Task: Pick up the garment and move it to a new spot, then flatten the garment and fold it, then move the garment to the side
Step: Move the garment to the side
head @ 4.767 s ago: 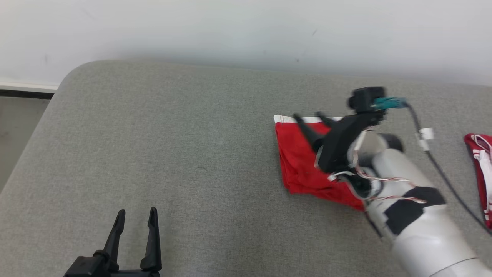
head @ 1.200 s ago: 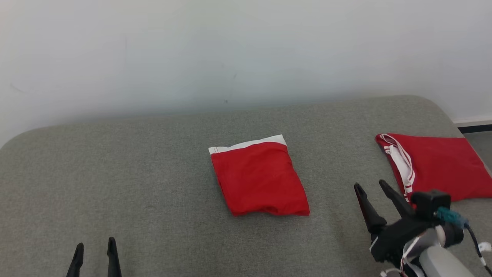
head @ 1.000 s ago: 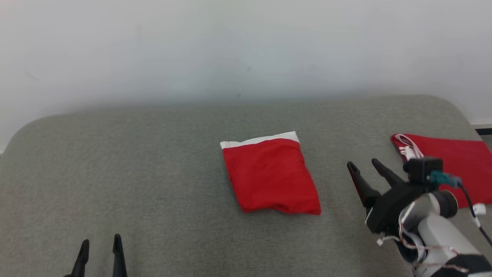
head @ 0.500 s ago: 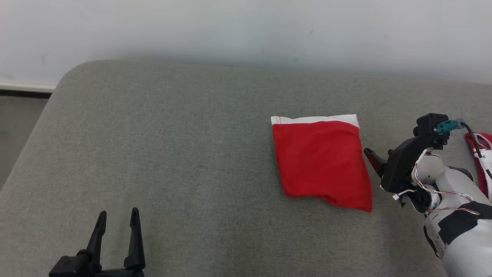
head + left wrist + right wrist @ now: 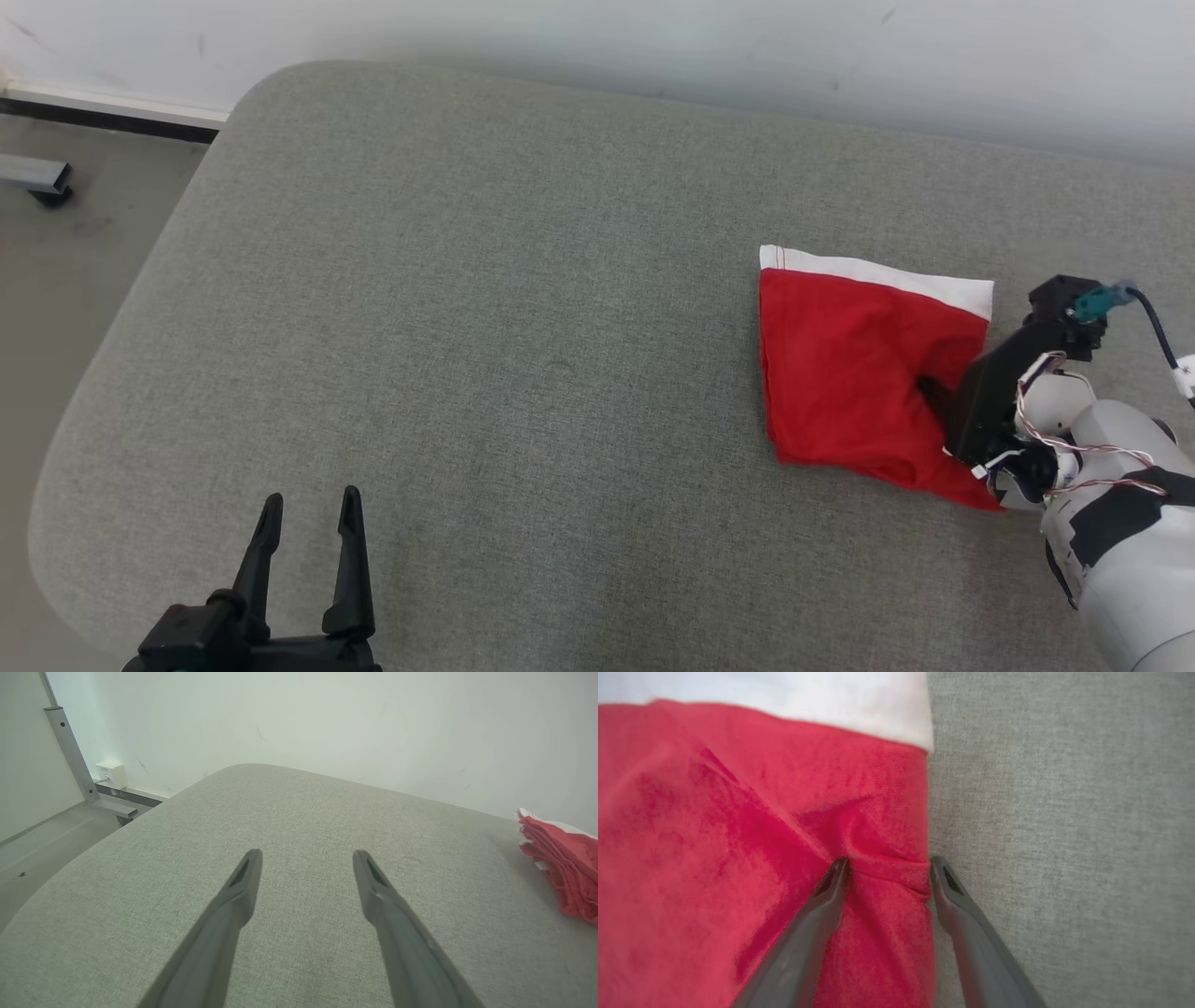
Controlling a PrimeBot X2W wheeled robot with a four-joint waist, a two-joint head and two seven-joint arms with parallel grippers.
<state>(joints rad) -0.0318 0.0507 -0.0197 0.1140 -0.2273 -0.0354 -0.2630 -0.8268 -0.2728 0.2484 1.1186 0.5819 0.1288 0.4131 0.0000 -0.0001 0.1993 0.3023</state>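
One folded red garment (image 5: 854,364) with a white band lies on the grey bed (image 5: 467,327), well apart from its left edge. The right gripper (image 5: 889,865) has its jaws spread astride a cloth ridge at the garment's side. The left gripper (image 5: 310,509) has its jaws spread by the near edge.

Garment (image 5: 850,364) corner — behind right gripper (image 5: 934,390)
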